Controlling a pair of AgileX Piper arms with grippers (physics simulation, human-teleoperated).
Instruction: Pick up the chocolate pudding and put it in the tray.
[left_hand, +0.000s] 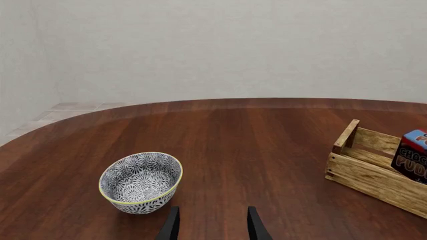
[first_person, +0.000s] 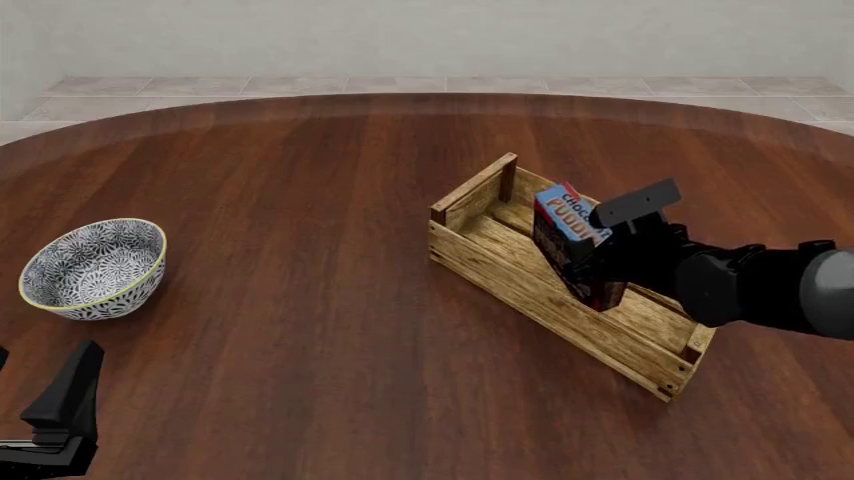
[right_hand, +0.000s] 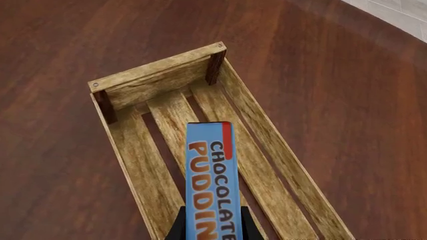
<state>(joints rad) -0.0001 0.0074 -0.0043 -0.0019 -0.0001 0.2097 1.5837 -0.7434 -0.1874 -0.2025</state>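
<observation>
The chocolate pudding (first_person: 565, 228), a blue-topped carton with dark brown sides, stands on edge and tilted inside the walls of the tray (first_person: 523, 296), a long slatted wooden crate. My right gripper (first_person: 597, 266) is shut on the carton from the right. In the right wrist view the chocolate pudding (right_hand: 213, 175) runs out from the right gripper (right_hand: 212, 231) over the tray's floor slats (right_hand: 153, 165). Whether the carton touches the floor, I cannot tell. My left gripper (first_person: 60, 405) hangs open and empty near the table's front left; its two fingers (left_hand: 171, 227) stand well apart.
A round blue-and-white patterned bowl (first_person: 94, 267) sits at the left of the dark wooden table, just ahead of the left gripper (left_hand: 213, 227). From the left wrist view the bowl (left_hand: 141, 182) is close and the tray (left_hand: 373, 175) lies off to the side with the carton (left_hand: 413, 155) in it.
</observation>
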